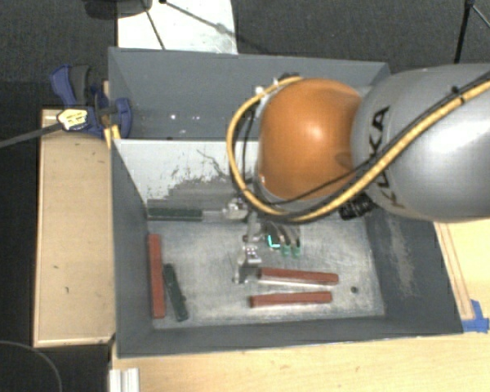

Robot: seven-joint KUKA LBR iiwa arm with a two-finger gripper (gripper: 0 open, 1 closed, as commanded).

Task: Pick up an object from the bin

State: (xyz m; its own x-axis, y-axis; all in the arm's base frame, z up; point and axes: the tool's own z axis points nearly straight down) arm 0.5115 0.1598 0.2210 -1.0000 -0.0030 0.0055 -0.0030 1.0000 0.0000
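My gripper (247,264) hangs below the arm's orange cover, low over the middle of the bin floor. Its tip sits at the left end of a red-brown stick (300,278) that lies flat and points right; whether it touches the stick I cannot tell. A second red-brown stick (290,300) lies parallel to the first, just in front of it. Behind and to the left of the gripper, a dark bar with a metal end (180,213) rests along the back of the floor.
At the bin's left side, a red stick (156,276) lies lengthwise with a short dark green stick (175,292) beside it. The arm and its cables cover the bin's back right part. Sloped walls enclose the floor.
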